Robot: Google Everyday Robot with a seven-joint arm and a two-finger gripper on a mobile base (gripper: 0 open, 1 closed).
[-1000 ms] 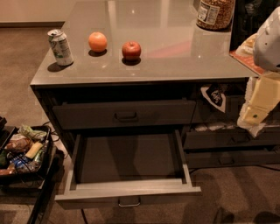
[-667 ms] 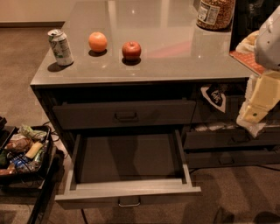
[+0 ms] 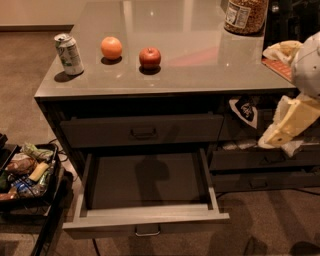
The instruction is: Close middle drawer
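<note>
Cream-coloured and blocky, the claw [image 3: 291,122] hangs at the right edge of the view, below the robot's rounded white arm [image 3: 307,62] and in front of the right-hand bank of dark drawers [image 3: 265,160]. It is open, and nothing can be seen in its hold. It is well apart from the wide dark grey-brown middle drawer [image 3: 145,217], which stands pulled far out toward the camera at the lower left, its flat bottom bare and shadowed, with a small rectangular loop pull [image 3: 148,231] at the centre of its low front panel. Just above, the taller dark drawer front [image 3: 142,131] sits flush with the cabinet.

On top is the glossy grey desk [image 3: 200,60]. Near its left front corner stands a silver-and-green drink can [image 3: 69,54], then a round orange [image 3: 111,48] and a red apple [image 3: 150,57] in a row. A clear jar of nuts [image 3: 245,15] stands at the far right.

Brown carpet [image 3: 25,80] covers the floor. A black bin of wrapped snacks [image 3: 25,172] sits at the left.
</note>
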